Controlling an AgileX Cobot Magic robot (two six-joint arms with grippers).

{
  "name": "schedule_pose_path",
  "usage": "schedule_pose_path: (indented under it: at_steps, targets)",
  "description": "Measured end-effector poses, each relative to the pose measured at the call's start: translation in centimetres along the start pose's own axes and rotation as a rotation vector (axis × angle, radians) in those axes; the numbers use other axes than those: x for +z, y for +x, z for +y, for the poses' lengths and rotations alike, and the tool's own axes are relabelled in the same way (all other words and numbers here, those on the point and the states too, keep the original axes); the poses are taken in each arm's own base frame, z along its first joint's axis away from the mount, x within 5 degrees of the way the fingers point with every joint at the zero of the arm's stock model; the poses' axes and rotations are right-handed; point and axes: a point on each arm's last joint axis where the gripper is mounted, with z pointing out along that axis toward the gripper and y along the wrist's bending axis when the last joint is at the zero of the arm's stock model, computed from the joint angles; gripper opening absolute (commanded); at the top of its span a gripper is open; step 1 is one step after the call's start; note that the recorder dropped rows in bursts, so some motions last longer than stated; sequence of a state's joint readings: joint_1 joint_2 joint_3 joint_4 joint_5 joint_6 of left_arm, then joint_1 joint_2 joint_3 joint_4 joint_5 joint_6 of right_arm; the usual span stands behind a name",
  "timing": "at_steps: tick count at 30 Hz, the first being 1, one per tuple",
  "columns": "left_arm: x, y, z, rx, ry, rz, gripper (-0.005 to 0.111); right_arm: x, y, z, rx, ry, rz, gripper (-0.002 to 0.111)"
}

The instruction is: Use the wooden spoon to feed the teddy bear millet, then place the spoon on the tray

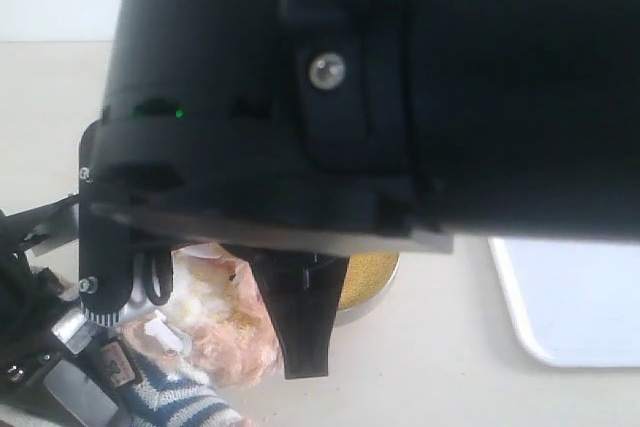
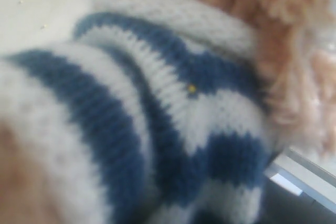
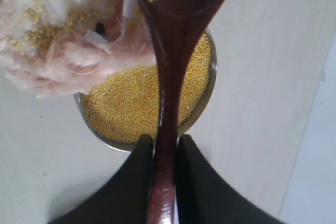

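Cream bench [image 3: 262, 51] spreads under everything. Nearest, the right pincer [image 3: 165, 142] clamps narrowly on the handle of the wooden spoon [image 3: 173, 51]. Past it sits the millet [image 3: 131, 103] in a metal bowl [image 3: 208, 90], then the loaded spoon tip at the muzzle of the teddy bear [image 3: 68, 61]. The tray [image 1: 570, 297] lies apart, beyond the bowl. Whether the left pincer [image 1: 105, 362] is open, I cannot tell.

Your light is soft and even, yet a black arm [image 1: 420, 87] blots out your exterior view, and the teddy bear [image 2: 157, 119] is blurred up close.
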State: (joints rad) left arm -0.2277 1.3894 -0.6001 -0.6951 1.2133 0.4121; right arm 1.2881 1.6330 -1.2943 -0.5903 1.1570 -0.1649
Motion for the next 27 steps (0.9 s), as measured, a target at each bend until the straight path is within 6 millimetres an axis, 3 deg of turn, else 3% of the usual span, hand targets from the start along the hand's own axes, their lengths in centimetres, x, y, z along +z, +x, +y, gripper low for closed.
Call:
schedule_pose_path:
  at_steps: [27]
  targets:
    - [-0.07,0.41,-0.05,-0.003,-0.008,-0.009,0.004,0.48,0.52,-0.51,0.068,-0.026,0.019,0.0]
